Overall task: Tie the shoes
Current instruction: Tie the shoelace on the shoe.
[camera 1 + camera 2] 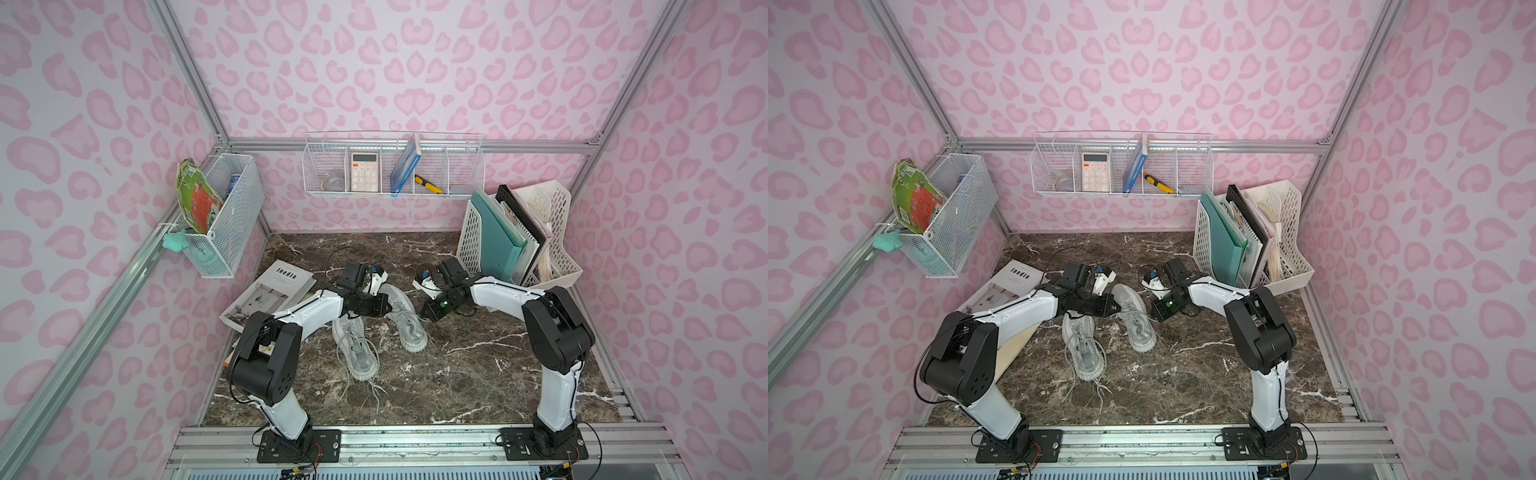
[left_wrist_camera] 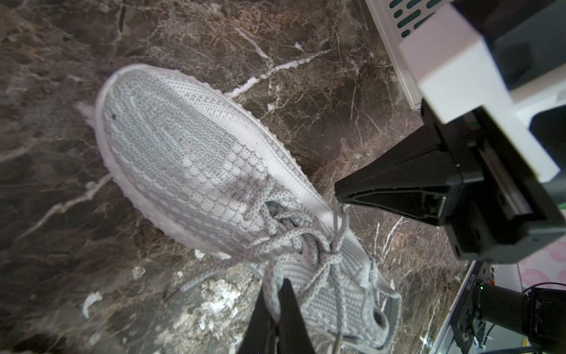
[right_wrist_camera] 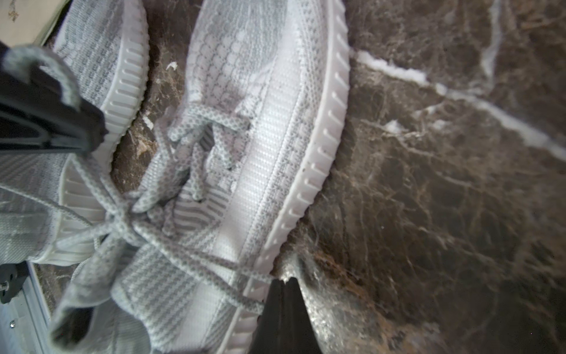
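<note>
far shoe (image 1: pixel 409 328) and near shoe (image 1: pixel 358 353) side by side on desk (image 1: pixel 478 365), between the two arms; near shoe's laces trail loose on desk; left end effector (image 2: pixel 283 286) closed, pinching lace loop (image 2: pixel 269 282) over far shoe's tongue; right end effector (image 3: pixel 283 283) closed on lace strand (image 3: pixel 202 254) at its sole edge

Pink leopard-print walls (image 1: pixel 415 62) enclose a dark marble tabletop (image 1: pixel 478 365), framed by aluminium rails (image 1: pixel 266 145)
</note>
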Controlling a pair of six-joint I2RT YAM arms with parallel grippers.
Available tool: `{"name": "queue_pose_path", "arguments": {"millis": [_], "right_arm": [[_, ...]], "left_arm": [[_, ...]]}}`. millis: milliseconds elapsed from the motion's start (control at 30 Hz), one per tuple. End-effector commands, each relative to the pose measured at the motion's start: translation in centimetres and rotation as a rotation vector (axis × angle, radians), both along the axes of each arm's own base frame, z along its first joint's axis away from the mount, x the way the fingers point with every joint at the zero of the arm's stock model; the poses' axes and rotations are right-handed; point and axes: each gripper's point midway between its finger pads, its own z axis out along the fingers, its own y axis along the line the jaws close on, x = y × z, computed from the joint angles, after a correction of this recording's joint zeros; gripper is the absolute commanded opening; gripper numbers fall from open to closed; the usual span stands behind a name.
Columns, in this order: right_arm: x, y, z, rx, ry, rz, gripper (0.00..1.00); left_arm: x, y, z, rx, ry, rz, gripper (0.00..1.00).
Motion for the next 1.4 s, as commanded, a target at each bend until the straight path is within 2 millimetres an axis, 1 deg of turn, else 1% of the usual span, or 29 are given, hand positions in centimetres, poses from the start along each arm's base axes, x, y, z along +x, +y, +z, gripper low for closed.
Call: {"name": "queue_pose_path", "arguments": {"millis": [0, 200, 333, 433, 533, 567, 633, 667, 733, 800, 900, 967, 1067, 1133, 1233, 1367], "right_arm": [[0.1, -1.6, -1.2, -0.098, 0.01, -0.045, 0.0], [0.7, -2.2, -1.7, -0.136, 0.001, -0.066, 0.0], [1.2, -2.1, -1.4, -0.136, -0.012, -0.071, 0.0], [1.6, -0.9, -0.1, -0.073, -0.043, -0.049, 0.0], [2.2, 0.3, 1.8, 0.023, -0.067, -0.035, 0.0], [2.5, 0.6, 2.5, 0.054, -0.073, -0.035, 0.02], [2.9, 0.7, 3.6, 0.098, -0.08, -0.039, 0.1], [3.1, 0.5, 4.2, 0.116, -0.091, -0.044, 0.14], [3.4, 0.1, 5.2, 0.141, -0.12, -0.054, 0.21], [3.3, 0.1, 6.3, 0.165, -0.158, -0.043, 0.25], [2.5, 1.3, 7.5, 0.207, -0.202, 0.006, 0.3], [1.8, 2.6, 8.0, 0.231, -0.221, 0.054, 0.33], [1.2, 4.2, 8.0, 0.253, -0.232, 0.104, 0.38], [1.3, 4.7, 7.7, 0.258, -0.224, 0.115, 0.43], [1.2, 5.4, 6.9, 0.255, -0.207, 0.138, 0.46], [0.8, 6.0, 6.2, 0.254, -0.179, 0.17, 0.48]], "left_arm": [[0.2, 1.1, -0.7, 0.049, 0.02, 0.041, 0.0], [0.4, 1.6, -1.5, 0.08, 0.04, 0.065, 0.0], [0.5, 1.6, -1.3, 0.075, 0.036, 0.068, 0.0], [0.6, 1.1, -0.5, 0.042, 0.024, 0.064, 0.0], [0.8, 0.4, 0.8, -0.008, 0.003, 0.058, 0.01], [0.9, 0.3, 1.2, -0.02, -0.001, 0.059, 0.06], [0.9, 0.4, 1.7, -0.023, -0.009, 0.073, 0.19], [0.9, 0.6, 1.9, -0.018, -0.013, 0.082, 0.23], [0.8, 1.1, 2.2, -0.003, -0.022, 0.112, 0.34], [0.6, 1.9, 2.6, 0.018, -0.036, 0.15, 0.43], [-0.5, 2.7, 3.1, 0.019, -0.043, 0.187, 0.52], [-1.9, 2.5, 3.1, -0.015, -0.023, 0.17, 0.54], [-3.8, 1.5, 2.6, -0.073, 0.035, 0.123, 0.56], [-4.6, 0.8, 2.3, -0.079, 0.049, 0.094, 0.55], [-4.7, -0.2, 2.4, -0.098, 0.049, 0.057, 0.51], [-4.3, -1.4, 2.6, -0.123, 0.062, 0.012, 0.4]]}}
